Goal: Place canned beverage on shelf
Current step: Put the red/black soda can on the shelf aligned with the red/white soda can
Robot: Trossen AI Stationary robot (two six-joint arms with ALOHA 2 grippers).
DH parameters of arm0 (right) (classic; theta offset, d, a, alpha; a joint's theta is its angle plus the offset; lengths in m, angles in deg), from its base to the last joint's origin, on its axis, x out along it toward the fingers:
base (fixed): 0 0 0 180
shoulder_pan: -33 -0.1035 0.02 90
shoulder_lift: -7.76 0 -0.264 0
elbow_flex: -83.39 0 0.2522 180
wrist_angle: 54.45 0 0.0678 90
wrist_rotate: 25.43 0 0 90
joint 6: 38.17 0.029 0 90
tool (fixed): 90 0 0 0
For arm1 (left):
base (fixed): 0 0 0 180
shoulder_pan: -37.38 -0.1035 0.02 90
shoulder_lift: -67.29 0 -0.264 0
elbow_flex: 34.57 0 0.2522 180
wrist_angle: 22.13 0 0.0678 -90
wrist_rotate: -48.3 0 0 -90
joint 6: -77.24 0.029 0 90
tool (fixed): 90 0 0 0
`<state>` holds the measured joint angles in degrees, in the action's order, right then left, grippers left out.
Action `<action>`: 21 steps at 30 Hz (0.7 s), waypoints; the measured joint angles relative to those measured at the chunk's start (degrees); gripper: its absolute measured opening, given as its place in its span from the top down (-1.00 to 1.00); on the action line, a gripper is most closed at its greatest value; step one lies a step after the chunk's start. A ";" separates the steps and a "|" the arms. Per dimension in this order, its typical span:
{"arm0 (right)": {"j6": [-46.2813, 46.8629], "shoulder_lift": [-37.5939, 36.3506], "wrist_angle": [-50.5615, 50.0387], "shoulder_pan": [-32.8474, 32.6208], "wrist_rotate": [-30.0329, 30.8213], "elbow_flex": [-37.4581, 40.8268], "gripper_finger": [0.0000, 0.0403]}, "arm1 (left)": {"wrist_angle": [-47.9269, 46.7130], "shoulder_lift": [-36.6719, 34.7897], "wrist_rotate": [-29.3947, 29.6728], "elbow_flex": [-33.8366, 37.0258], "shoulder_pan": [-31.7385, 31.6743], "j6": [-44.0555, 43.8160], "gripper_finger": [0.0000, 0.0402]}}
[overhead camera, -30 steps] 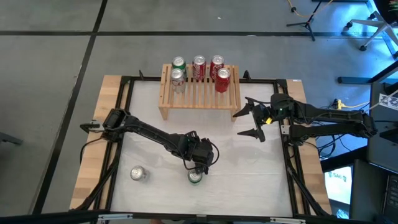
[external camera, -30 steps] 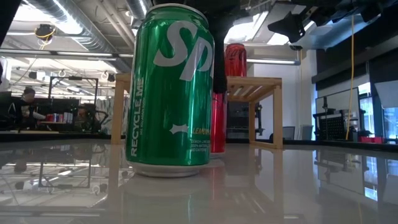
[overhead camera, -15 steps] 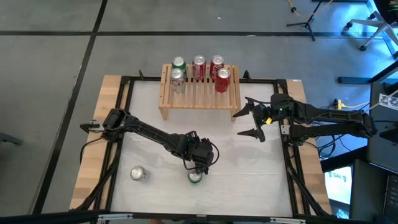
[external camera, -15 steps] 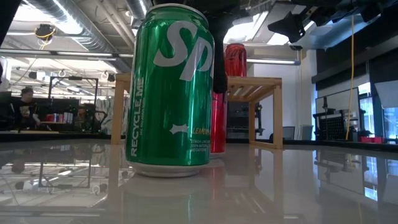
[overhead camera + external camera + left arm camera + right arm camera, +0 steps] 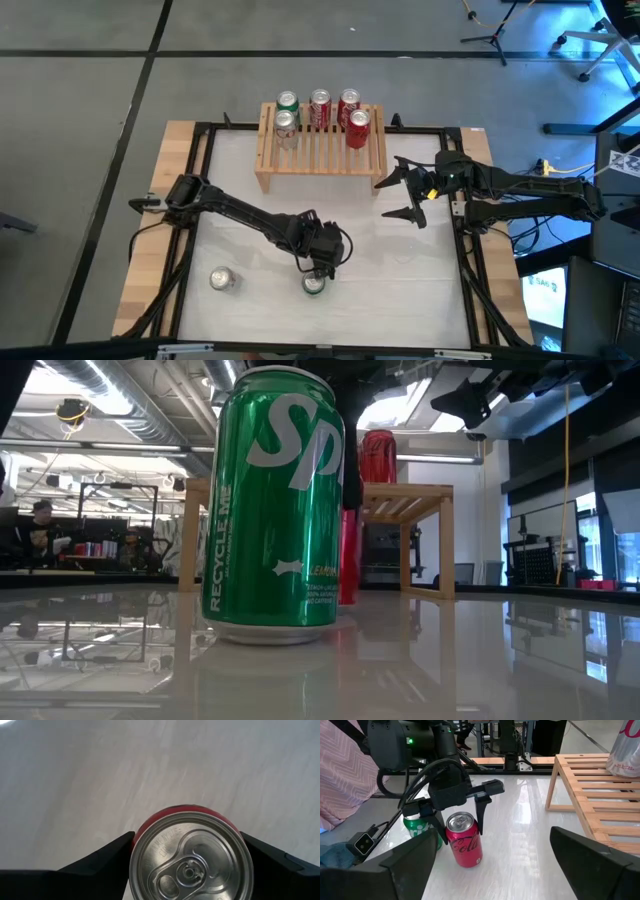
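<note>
Standing well beyond the left gripper (image 5: 318,268), at the table's far edge, the low slatted rack of light natural wood (image 5: 321,146) carries five upright cans. That gripper's fingers (image 5: 482,815) straddle the upright red cola can with a silver top (image 5: 464,840) and are closed on it. Just beside the gripper stands a green lemon-lime soda can (image 5: 273,505). The right gripper (image 5: 403,198) waits gaping and empty, near the rack's right end.
</note>
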<state>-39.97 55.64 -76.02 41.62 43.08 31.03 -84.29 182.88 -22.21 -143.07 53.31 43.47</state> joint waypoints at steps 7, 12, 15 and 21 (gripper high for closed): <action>0.00 -0.02 0.00 0.01 0.00 0.01 -0.88 | -2.81 -0.04 0.21 -4.78 -1.13 3.09 -0.45; 0.00 0.00 0.00 0.00 0.02 0.01 -0.88 | -3.32 -0.04 0.24 -8.89 -2.09 5.23 -0.45; 0.00 0.00 0.00 0.02 0.02 0.01 -0.88 | -5.50 -0.04 0.32 -11.81 -2.68 6.57 -0.45; 0.00 0.00 0.00 0.02 0.02 0.01 -0.88 | -9.97 -0.04 0.03 -17.10 -4.17 7.56 -0.45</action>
<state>-39.97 55.64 -76.02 41.64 43.10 31.04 -94.26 182.84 -22.18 -160.17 49.14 51.03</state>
